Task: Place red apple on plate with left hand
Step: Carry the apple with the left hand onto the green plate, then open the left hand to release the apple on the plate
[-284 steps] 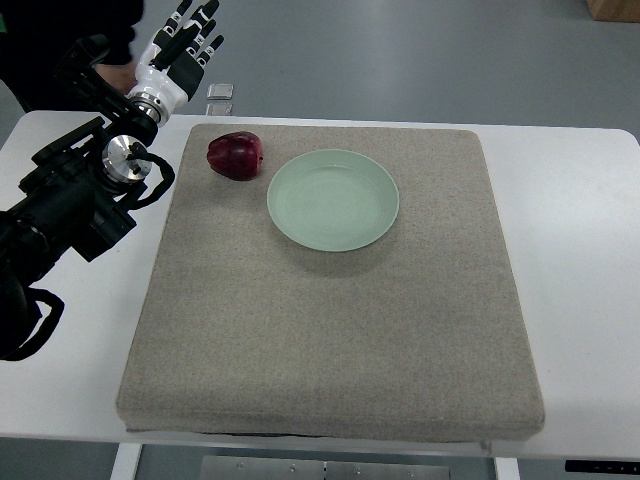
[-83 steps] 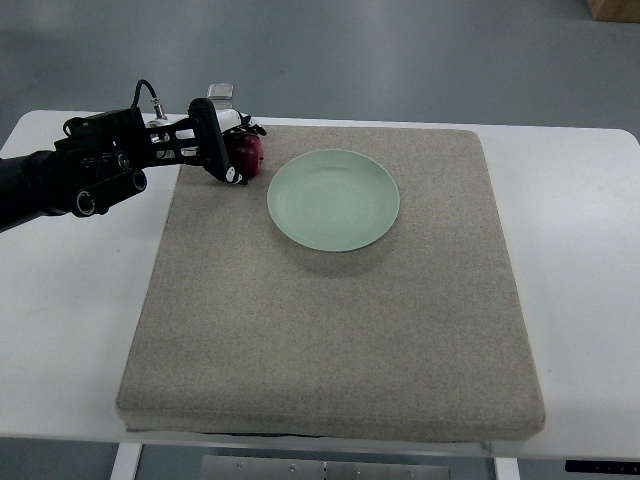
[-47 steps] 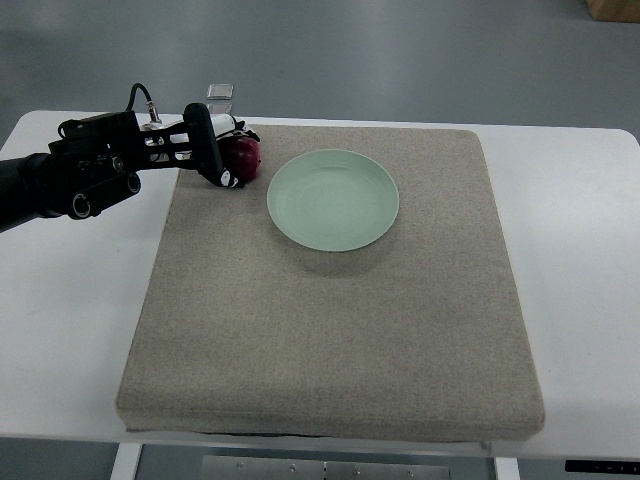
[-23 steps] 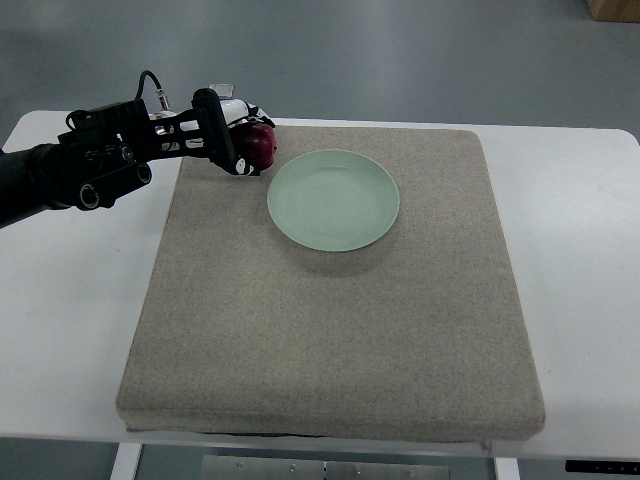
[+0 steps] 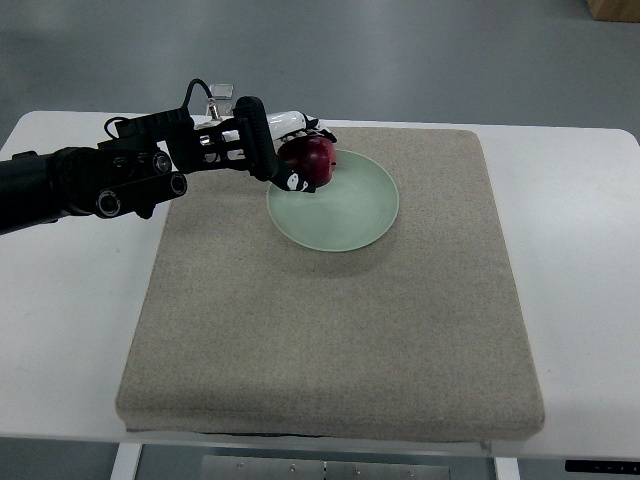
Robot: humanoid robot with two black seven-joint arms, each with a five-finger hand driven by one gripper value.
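Over the plate [image 5: 345,215] rim, my left hand [image 5: 290,155] is gripping the red apple [image 5: 312,159]; releasing here, it is risking rolling off.

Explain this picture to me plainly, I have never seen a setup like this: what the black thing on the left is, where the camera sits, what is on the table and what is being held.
The camera sits on the robot itself and looks steeply down at a white table. The black thing is the robot's left arm, ending in the left hand, which has fingers. A grey mat covers most of the table, and a pale green plate lies on it. The hand grips a red apple over the plate's far-left rim; whether the apple touches the plate cannot be told. The right arm is out of view.
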